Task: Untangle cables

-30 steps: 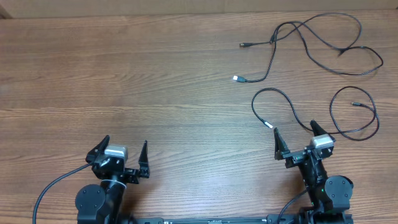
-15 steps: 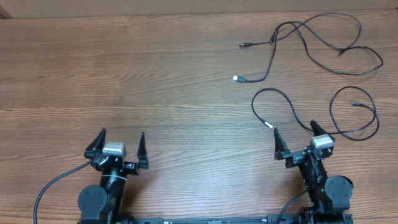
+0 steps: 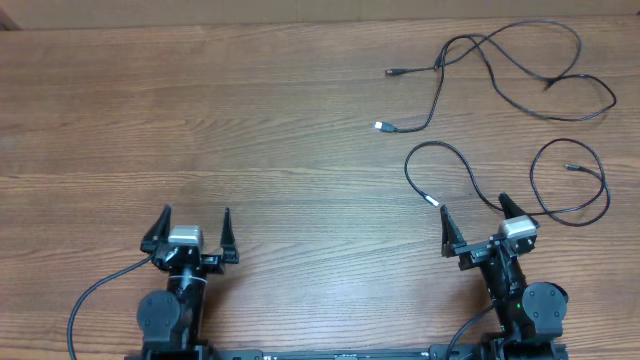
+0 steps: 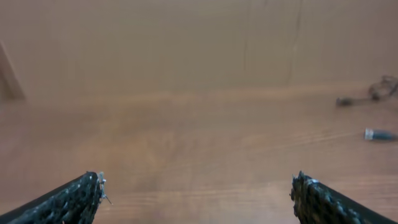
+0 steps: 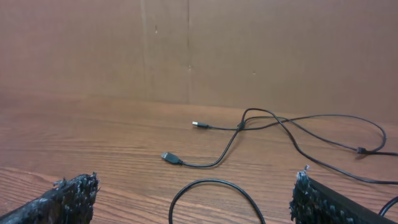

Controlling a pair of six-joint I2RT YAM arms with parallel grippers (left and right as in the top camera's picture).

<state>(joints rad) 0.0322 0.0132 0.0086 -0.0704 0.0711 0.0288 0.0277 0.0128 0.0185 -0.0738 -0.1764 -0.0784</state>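
Both hands are raised, fingers spread wide, holding nothing: the left hand [image 3: 196, 214] far from any cord, the right hand [image 3: 473, 206] with the near cable [image 5: 214, 181] looping just ahead of it on the table [image 3: 250, 130]. The far cable [image 5: 200, 165] lies farther ahead, crossing itself. I'd pinch a plug end and draw slowly, so the loops open rather than tighten.
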